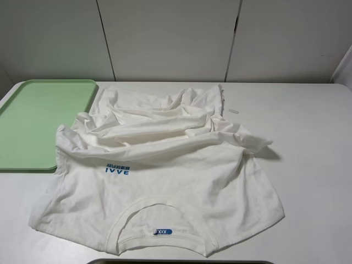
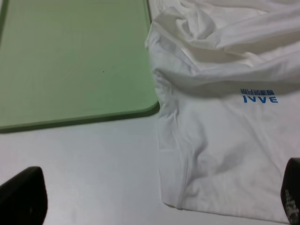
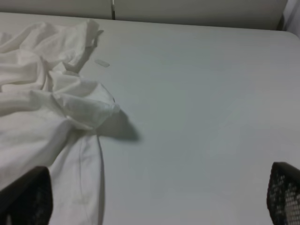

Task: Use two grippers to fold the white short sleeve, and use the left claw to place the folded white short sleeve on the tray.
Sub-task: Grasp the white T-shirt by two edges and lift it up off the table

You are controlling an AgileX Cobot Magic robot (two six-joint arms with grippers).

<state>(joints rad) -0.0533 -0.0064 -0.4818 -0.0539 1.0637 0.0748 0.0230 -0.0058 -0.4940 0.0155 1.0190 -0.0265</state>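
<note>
Claw state: I see left claw [image 2: 157, 199] and right claw [image 3: 154, 197] both gaping wide, holding nothing.
Left reach: one side edge of the white short sleeve [image 1: 165, 181] lies right under it.
Right reach: mostly bare table [image 3: 201, 117]; the other sleeve just beside.
Shirt axis: collar nearest the robot, bunched hem far.
Tray [image 1: 33, 121]: just beside the shirt's left edge.
Nearer arm: left, I judge.

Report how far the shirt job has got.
Done: nothing; the white short sleeve lies crumpled and unfolded on the table beside the tray, which holds nothing. In hand: nothing; the left claw and right gripper are open, gripping nothing. Left: all folding, then the placing on the tray.
</note>
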